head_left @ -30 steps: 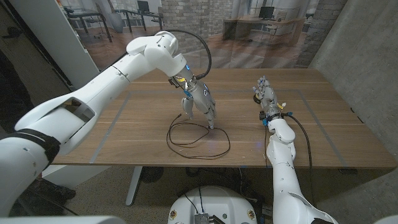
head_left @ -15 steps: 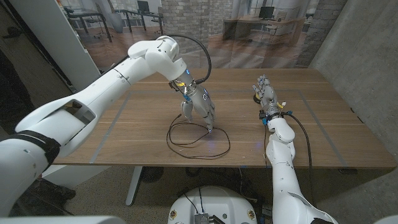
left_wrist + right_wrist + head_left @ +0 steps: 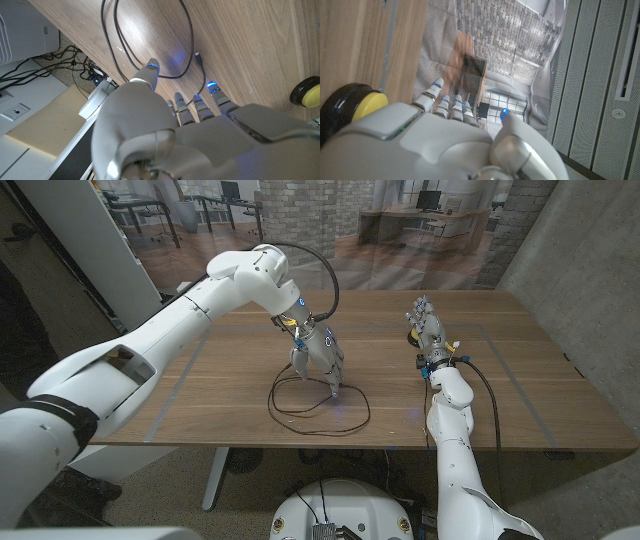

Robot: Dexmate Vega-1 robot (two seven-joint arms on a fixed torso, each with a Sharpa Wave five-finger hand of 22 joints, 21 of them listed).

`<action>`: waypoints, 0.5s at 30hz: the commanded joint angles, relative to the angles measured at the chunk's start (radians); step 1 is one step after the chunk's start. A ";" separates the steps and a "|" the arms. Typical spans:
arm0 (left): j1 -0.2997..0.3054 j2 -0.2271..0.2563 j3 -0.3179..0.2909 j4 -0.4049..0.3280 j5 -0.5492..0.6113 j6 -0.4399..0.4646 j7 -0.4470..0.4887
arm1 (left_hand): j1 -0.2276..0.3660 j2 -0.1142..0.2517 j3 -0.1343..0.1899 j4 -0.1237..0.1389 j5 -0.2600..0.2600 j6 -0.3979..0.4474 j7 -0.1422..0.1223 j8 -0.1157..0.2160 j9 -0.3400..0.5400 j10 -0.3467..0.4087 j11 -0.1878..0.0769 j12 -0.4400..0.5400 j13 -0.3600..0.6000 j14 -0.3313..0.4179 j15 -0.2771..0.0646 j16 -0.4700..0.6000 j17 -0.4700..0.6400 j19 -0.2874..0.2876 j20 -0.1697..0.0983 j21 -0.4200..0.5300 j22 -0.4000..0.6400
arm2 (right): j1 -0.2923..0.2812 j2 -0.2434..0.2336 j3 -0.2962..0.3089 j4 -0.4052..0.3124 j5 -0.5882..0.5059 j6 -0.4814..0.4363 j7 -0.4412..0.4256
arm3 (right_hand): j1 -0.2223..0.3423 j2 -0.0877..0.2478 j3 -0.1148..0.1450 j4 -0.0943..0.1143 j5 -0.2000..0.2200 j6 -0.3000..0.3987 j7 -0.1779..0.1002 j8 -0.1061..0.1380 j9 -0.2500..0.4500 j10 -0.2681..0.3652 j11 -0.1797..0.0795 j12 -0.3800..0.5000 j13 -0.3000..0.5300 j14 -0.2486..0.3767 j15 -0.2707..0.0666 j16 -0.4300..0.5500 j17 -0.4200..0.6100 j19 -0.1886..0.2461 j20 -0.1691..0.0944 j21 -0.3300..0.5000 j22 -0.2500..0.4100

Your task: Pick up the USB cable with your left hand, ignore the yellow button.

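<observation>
Your left hand [image 3: 320, 355] hangs over the wooden table [image 3: 200, 395] with its fingers [image 3: 209, 92] pointing down and spread, holding nothing; the fingertips reach the far edge of the black USB cable [image 3: 318, 408], and you cannot tell whether they touch it. The cable lies in loose loops on the table, just nearer you than that hand, its plug [image 3: 199, 58] close to the fingertips. Your right hand [image 3: 427, 330] stands beside the yellow button [image 3: 368, 106], well to the right of the cable, fingers loosely extended and empty. No writing is readable.

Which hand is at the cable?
The left hand: its fingers point down over the cable loop mid-table. The right hand stands apart, beside the yellow button.
</observation>
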 commanded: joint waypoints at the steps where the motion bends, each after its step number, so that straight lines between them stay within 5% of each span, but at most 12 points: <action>1: 0.030 -0.009 -0.033 -0.012 0.033 -0.019 0.000 | 0.005 0.007 -0.004 -0.002 -0.001 0.005 -0.001 0.003 0.006 0.008 0.006 0.005 0.002 0.004 -0.023 0.006 0.002 0.004 0.004 0.000 0.002 | 0.003 0.002 -0.010 -0.010 0.009 0.026 0.014 | -0.008 0.002 -0.003 -0.005 0.004 0.008 0.005 0.007 0.004 0.004 0.002 0.009 0.004 0.007 -0.001 0.005 0.002 0.009 -0.002 0.006 0.005; 15: 0.051 -0.013 -0.041 -0.014 0.043 -0.024 0.000 | 0.010 0.011 -0.012 -0.003 -0.001 0.013 -0.003 0.002 0.006 0.008 0.004 0.004 0.003 0.005 -0.025 0.005 0.001 0.005 0.006 -0.003 0.002 | 0.011 0.000 -0.020 -0.007 0.016 0.060 0.026 | -0.009 0.000 -0.003 -0.006 0.005 0.010 0.006 0.007 0.004 0.007 0.000 0.009 0.004 0.010 -0.001 0.006 0.002 0.013 -0.003 0.006 0.005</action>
